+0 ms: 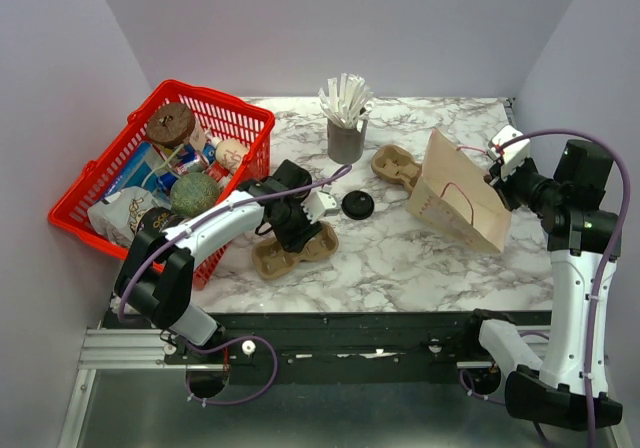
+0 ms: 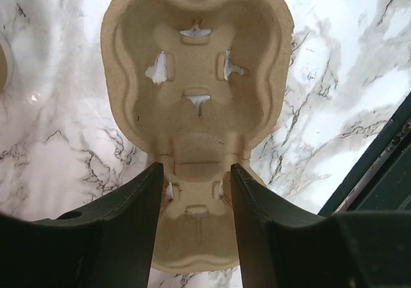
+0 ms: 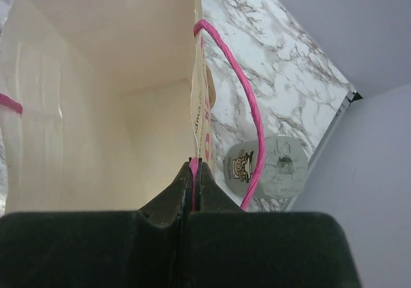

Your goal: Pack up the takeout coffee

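Note:
The black lid [image 1: 357,205] lies flat on the marble table [image 1: 400,258], mid-table. The tan paper cup is not clearly in view; a tan curved edge [image 2: 2,60] shows at the left border of the left wrist view. My left gripper [image 1: 300,230] [image 2: 196,172] is open and hovers over a brown pulp carrier [image 1: 296,252] [image 2: 196,82], its fingers [image 2: 128,224] on either side of the carrier's narrow waist. My right gripper [image 1: 497,175] [image 3: 194,162] is shut on the pink handle [image 3: 247,101] of a tan paper bag [image 1: 458,196] [image 3: 96,76], holding its mouth open.
A red basket [image 1: 240,116] full of groceries stands at the left. A grey cup of white sticks [image 1: 346,133] [image 3: 279,166] stands at the back centre. A second pulp carrier [image 1: 395,165] lies beside the bag.

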Controlling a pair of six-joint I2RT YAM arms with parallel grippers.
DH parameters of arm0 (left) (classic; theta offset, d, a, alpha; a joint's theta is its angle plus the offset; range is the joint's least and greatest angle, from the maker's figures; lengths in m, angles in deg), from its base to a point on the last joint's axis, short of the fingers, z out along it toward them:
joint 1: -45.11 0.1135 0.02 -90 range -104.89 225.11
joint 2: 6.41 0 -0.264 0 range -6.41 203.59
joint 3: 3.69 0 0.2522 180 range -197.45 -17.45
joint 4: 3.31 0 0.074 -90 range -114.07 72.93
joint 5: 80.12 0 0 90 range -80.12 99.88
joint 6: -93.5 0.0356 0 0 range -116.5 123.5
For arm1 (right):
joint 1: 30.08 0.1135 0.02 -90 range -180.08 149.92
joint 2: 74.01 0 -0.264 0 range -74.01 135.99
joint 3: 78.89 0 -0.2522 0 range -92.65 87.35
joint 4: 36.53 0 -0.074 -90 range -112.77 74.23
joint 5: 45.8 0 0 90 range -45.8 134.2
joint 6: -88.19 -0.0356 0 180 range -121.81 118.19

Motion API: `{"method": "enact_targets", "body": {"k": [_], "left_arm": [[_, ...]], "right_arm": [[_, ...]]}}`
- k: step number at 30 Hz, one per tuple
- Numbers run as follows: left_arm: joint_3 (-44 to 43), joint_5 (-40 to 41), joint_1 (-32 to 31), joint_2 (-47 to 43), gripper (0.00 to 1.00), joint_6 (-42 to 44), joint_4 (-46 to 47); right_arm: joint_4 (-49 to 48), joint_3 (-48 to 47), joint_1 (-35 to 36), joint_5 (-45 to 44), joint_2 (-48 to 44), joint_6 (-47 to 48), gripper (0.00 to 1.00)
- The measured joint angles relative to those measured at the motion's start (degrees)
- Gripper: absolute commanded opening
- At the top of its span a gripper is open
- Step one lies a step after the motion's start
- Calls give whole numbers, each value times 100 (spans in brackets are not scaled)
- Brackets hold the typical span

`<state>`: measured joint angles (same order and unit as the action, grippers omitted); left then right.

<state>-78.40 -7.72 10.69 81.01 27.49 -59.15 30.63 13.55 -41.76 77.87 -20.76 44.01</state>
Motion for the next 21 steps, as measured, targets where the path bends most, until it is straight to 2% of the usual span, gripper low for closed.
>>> {"method": "enact_targets", "body": {"k": [14,21], "left_arm": [[188,35,-59,118,58,136,39],[188,48,-61,275,54,168,146]], "right_arm": [[7,0,0,-2,0,0,1],[9,0,0,0,0,-7,1]]}}
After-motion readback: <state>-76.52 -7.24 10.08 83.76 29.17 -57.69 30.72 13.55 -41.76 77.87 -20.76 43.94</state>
